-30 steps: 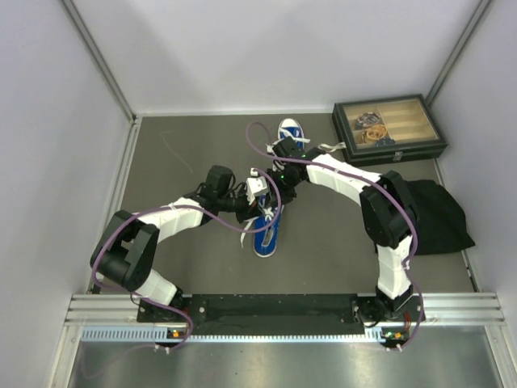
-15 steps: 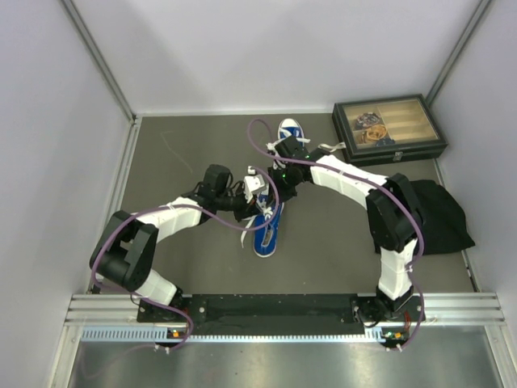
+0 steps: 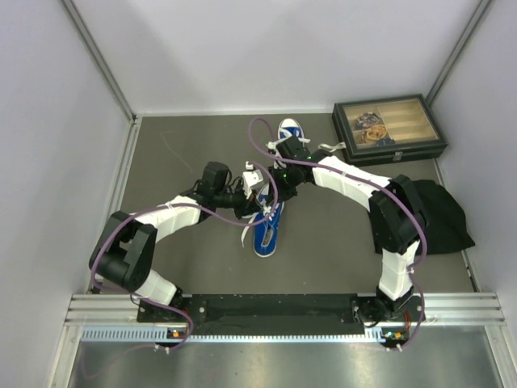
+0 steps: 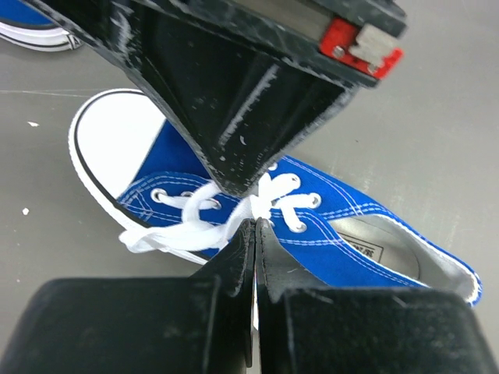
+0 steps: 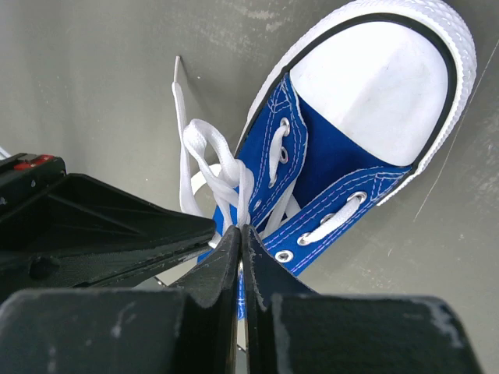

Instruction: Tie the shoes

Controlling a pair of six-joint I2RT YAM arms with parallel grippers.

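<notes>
One blue shoe (image 3: 265, 232) lies mid-table with its white toe cap towards the back. The second shoe (image 3: 291, 129) lies farther back. Both grippers meet over the near shoe's laces. My left gripper (image 3: 257, 192) is shut on a white lace; in the left wrist view its jaws (image 4: 255, 226) pinch the lace (image 4: 183, 230) above the eyelets. My right gripper (image 3: 276, 184) is shut on another lace strand; in the right wrist view its jaws (image 5: 242, 231) hold the lace (image 5: 222, 167) beside the shoe (image 5: 343, 156). The right gripper's body (image 4: 234, 86) blocks much of the left wrist view.
A dark glass-lidded box (image 3: 388, 128) stands at the back right. A black cloth (image 3: 440, 214) lies at the right edge. Metal rails border the table at left and front. The second shoe's sole shows in the left wrist view (image 4: 31, 31).
Both grippers have risen slightly over the near shoe, each still holding its lace. The shoes have not moved.
</notes>
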